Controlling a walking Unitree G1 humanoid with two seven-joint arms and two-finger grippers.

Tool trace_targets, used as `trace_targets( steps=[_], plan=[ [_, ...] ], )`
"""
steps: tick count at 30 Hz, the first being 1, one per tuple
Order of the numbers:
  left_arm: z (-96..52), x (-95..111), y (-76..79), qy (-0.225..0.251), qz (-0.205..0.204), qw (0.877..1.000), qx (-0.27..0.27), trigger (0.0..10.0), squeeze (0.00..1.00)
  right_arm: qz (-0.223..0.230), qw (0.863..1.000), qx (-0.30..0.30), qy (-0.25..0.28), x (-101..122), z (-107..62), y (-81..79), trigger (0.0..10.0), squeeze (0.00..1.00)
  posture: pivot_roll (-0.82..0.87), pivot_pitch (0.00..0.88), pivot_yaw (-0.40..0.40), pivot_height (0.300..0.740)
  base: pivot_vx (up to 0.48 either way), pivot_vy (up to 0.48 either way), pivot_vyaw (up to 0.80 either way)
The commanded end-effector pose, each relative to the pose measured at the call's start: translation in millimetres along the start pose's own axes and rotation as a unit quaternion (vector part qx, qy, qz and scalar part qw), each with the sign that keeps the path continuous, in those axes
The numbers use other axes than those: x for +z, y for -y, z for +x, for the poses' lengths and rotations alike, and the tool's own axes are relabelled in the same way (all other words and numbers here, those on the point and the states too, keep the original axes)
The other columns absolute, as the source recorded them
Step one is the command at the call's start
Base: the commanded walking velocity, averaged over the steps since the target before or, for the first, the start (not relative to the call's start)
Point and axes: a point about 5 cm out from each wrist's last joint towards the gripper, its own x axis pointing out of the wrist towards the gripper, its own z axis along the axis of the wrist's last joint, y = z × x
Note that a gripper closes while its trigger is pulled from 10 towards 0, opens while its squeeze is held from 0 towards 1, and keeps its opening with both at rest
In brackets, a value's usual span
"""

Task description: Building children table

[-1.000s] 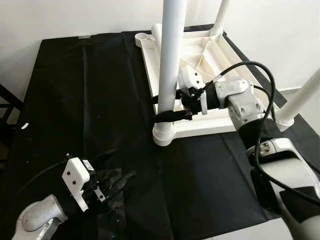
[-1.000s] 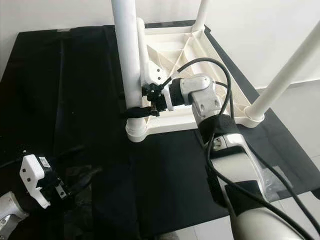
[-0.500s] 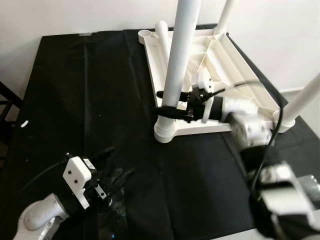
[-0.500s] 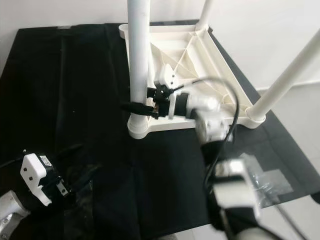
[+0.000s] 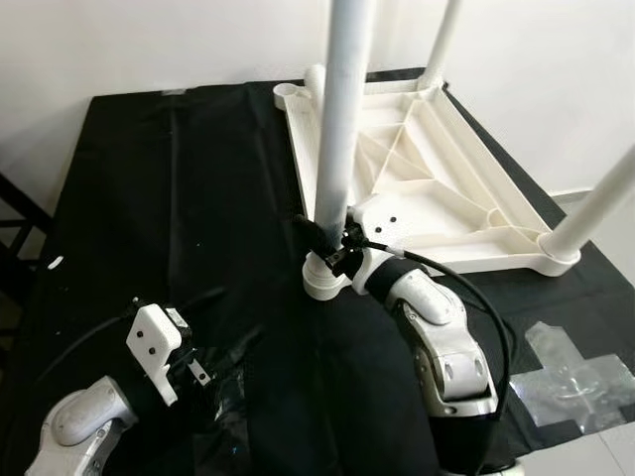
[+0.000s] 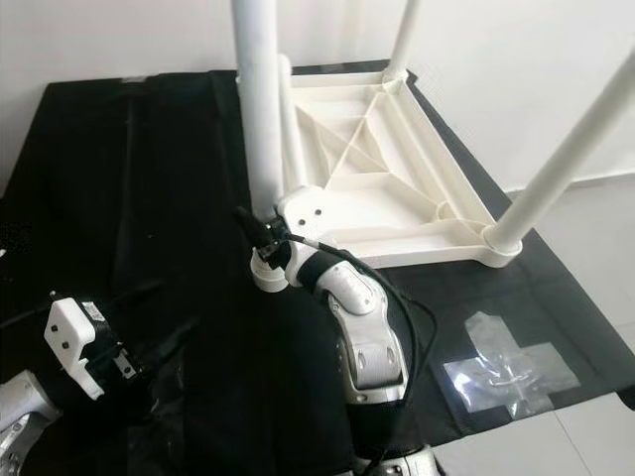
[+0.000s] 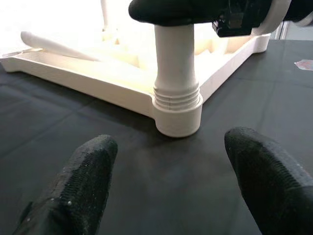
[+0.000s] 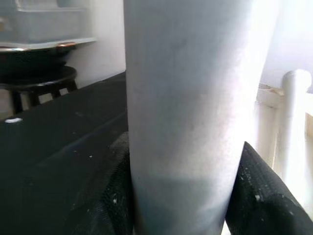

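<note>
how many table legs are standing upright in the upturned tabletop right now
3: the near leg held by the right claw, the far-corner leg, and the right-corner leg. A fourth leg lies loose in the tabletop.

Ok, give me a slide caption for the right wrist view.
Right pincer clamped around the white table leg, black fingers on both sides, above the black cloth.

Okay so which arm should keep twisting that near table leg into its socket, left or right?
Right. The right gripper is closed around the near leg just above its socket, so it can likely turn it at once. The left gripper is open, low over the black cloth, short of the leg.
</note>
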Motion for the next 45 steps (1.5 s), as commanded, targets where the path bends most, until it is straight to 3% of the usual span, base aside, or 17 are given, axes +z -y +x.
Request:
trace_targets(
  steps=[1, 2, 7, 14, 15, 17, 18, 25, 27, 28, 31, 38, 39, 41, 42, 44, 45],
  plan=[
    [-3.5, -6.0, 0.0, -0.010, -0.002, 1.000, 0.009, 10.0, 0.00, 0.029, 0.997, 0.027, -0.060, -23.4, -1.7, -4.7, 10.0, 0.38, -0.12, 0.179, -0.044, 0.740, 0.000, 0.000, 0.00],
    [-3.6, -6.5, -0.5, -0.010, -0.001, 1.000, 0.011, 10.0, 0.00, 0.051, 0.995, 0.080, -0.037, -10.8, -0.3, -7.2, 10.0, 1.00, -0.12, 0.180, -0.044, 0.740, 0.000, 0.000, 0.00],
    [-3.4, -6.7, 0.1, -0.009, 0.000, 1.000, 0.014, 10.0, 0.00, 0.017, 0.976, 0.213, -0.031, -3.6, -3.1, 4.0, 10.0, 1.00, -0.11, 0.177, -0.045, 0.740, 0.000, 0.000, 0.00],
    [-3.3, -5.6, 1.1, -0.009, 0.001, 1.000, 0.019, 10.0, 0.00, -0.041, 0.964, 0.262, -0.019, 4.1, 3.9, 29.2, 10.0, 1.00, -0.09, 0.184, -0.047, 0.740, 0.000, 0.000, 0.00],
    [-3.8, -5.3, 1.5, -0.009, 0.002, 1.000, 0.019, 10.0, 0.00, -0.043, 0.959, 0.280, -0.017, 7.6, 6.6, 34.2, 10.0, 0.22, -0.09, 0.186, -0.043, 0.740, 0.000, 0.000, 0.00],
    [-4.1, -5.3, 1.7, -0.009, 0.002, 1.000, 0.019, 10.0, 0.00, -0.040, 0.955, 0.292, -0.017, 9.9, 8.0, 36.8, 10.0, 0.22, -0.09, 0.186, -0.043, 0.740, 0.000, 0.000, 0.00],
    [-5.3, -4.7, 2.4, -0.010, 0.003, 1.000, 0.018, 10.0, 0.00, -0.036, 0.950, 0.310, -0.015, 17.1, 14.6, 42.3, 10.0, 0.00, -0.08, 0.194, -0.047, 0.740, 0.000, 0.000, 0.00],
    [-9.6, -2.9, 4.6, -0.015, 0.002, 1.000, 0.018, 10.0, 0.00, -0.029, 0.915, 0.402, -0.001, 42.8, 33.4, 51.2, 10.0, 0.00, -0.06, 0.211, -0.045, 0.740, 0.000, 0.000, 0.00],
    [-9.6, -2.9, 4.6, -0.015, 0.002, 1.000, 0.018, 10.0, 0.00, -0.029, 0.915, 0.402, -0.001, 42.8, 33.4, 51.2, 10.0, 0.00, -0.06, 0.211, -0.045, 0.740, 0.000, 0.000, 0.00],
    [-10.1, -2.7, 4.9, -0.015, 0.001, 1.000, 0.018, 10.0, 0.00, -0.027, 0.910, 0.413, -0.001, 43.7, 35.2, 51.8, 0.0, 0.00, -0.05, 0.213, -0.046, 0.740, 0.000, 0.000, 0.00],
    [-10.4, -2.3, 5.3, -0.016, 0.000, 1.000, 0.019, 10.0, 0.00, -0.033, 0.902, 0.430, -0.005, 42.2, 37.5, 54.2, 0.0, 0.00, -0.05, 0.217, -0.049, 0.740, 0.000, 0.000, 0.00],
    [-9.7, -2.4, 5.1, -0.016, -0.001, 1.000, 0.020, 10.0, 0.00, -0.024, 0.904, 0.428, -0.006, 38.0, 35.0, 55.9, 0.0, 0.00, -0.06, 0.215, -0.048, 0.740, 0.000, 0.000, 0.00],
    [-8.9, -2.6, 5.1, -0.016, -0.002, 1.000, 0.019, 10.0, 0.00, -0.023, 0.908, 0.418, -0.007, 34.2, 32.8, 57.9, 0.0, 0.00, -0.06, 0.212, -0.051, 0.740, 0.000, 0.000, 0.00],
    [-7.7, -2.8, 5.0, -0.015, -0.003, 1.000, 0.019, 10.0, 0.00, -0.025, 0.936, 0.350, -0.011, 22.7, 28.7, 61.3, 0.0, 0.00, -0.07, 0.212, -0.059, 0.740, 0.000, 0.000, 0.00],
    [-7.7, -2.8, 5.0, -0.015, -0.003, 1.000, 0.019, 10.0, 0.00, -0.025, 0.936, 0.350, -0.011, 22.7, 28.7, 61.3, 0.0, 0.00, -0.07, 0.212, -0.059, 0.740, 0.000, 0.000, 0.00],
    [-7.6, -3.0, 4.5, -0.014, -0.003, 1.000, 0.020, 10.0, 0.00, 0.009, 0.969, 0.247, -0.018, 5.2, 21.7, 55.2, 0.0, 0.00, -0.08, 0.212, -0.067, 0.740, 0.000, 0.000, 0.00],
    [-7.6, -3.0, 4.5, -0.014, -0.003, 1.000, 0.020, 10.0, 0.00, 0.009, 0.969, 0.247, -0.018, 5.2, 21.7, 55.2, 0.0, 0.00, -0.08, 0.212, -0.067, 0.740, 0.000, 0.000, 0.00]
  ],
)
